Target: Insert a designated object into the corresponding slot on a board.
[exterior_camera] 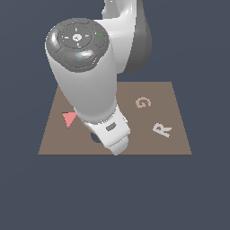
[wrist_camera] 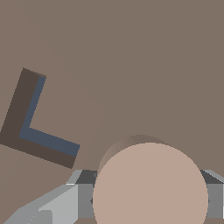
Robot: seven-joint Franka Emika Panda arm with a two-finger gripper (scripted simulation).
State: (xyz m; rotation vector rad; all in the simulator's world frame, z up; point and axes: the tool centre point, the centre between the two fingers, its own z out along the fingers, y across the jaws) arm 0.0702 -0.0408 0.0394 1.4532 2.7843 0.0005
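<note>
In the wrist view the light tan round disc (wrist_camera: 150, 188) sits between my gripper's (wrist_camera: 148, 202) grey fingers (wrist_camera: 84, 201), which are shut on it, above the brown board (wrist_camera: 131, 52). In the exterior view the arm's white hand (exterior_camera: 112, 130) stands over the board's (exterior_camera: 152, 148) front edge and hides the disc and the fingertips. A dark patch of the round hole (exterior_camera: 95, 137) shows just to the exterior view's left of the hand. The hole does not show in the wrist view.
An L-shaped dark cutout (wrist_camera: 33, 131) lies in the board beside the disc. A pink triangle (exterior_camera: 68, 119) lies at the exterior view's left, a white letter R (exterior_camera: 162, 130) at its right, and a tan G-like shape (exterior_camera: 143, 102) farther back.
</note>
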